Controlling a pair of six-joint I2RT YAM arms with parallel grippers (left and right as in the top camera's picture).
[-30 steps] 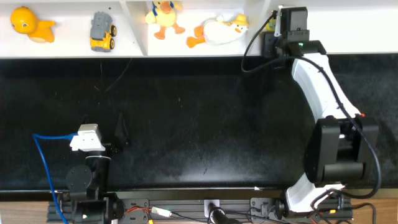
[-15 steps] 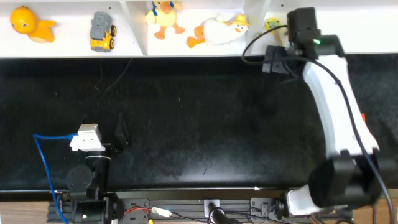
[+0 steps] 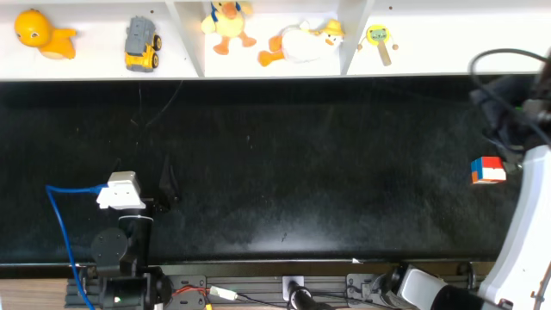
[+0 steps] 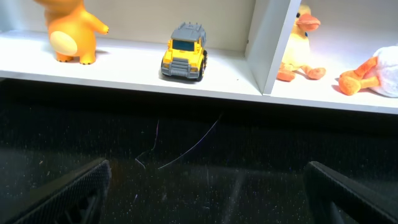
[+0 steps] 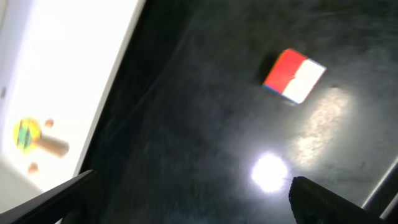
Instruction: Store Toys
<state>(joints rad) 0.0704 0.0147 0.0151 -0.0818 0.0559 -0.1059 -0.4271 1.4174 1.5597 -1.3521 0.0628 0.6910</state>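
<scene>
A red, white and blue cube (image 3: 487, 170) lies on the black table (image 3: 301, 172) near its right edge; it also appears as the cube (image 5: 293, 76) in the right wrist view. My right gripper (image 5: 193, 205) hangs open and empty above the table, between the cube and the white shelf (image 3: 430, 65). A green rattle toy (image 3: 379, 39) lies in the shelf's right compartment. My left gripper (image 4: 205, 193) is open and empty, low over the table at the front left (image 3: 169, 185), facing the shelf.
The shelf holds an orange toy figure, a yellow and grey truck (image 3: 142, 45), a yellow plush duck (image 3: 228, 24) and a white goose plush (image 3: 301, 43). A blue cable (image 3: 60, 215) loops beside the left arm's base.
My right arm pulled back from the shelf's right compartment and swung to the right edge, leaving the green rattle on the shelf. The left arm stayed still.
</scene>
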